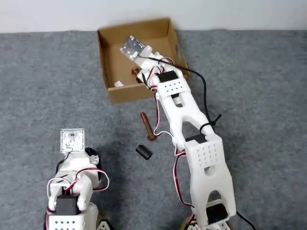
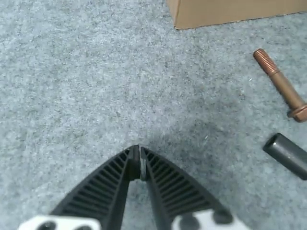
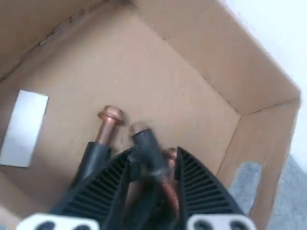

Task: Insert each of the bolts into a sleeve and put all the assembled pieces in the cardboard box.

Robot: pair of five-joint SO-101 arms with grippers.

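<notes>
**Step in hand:** depositing an assembled piece.

In the high view, you had the right arm stretched to the cardboard box at the upper centre of the frame. The right gripper was clamped on a bolt-and-sleeve piece, held within the box walls. A second assembled piece lay on the box floor just beside it.

The left gripper was closed on nothing, over the carpet at lower left.

One loose bolt and one loose sleeve lay at the centre of the frame, near each other but apart.

**Next move, as judged:** release the held piece inside the box and withdraw. Then join the loose pair.
</notes>
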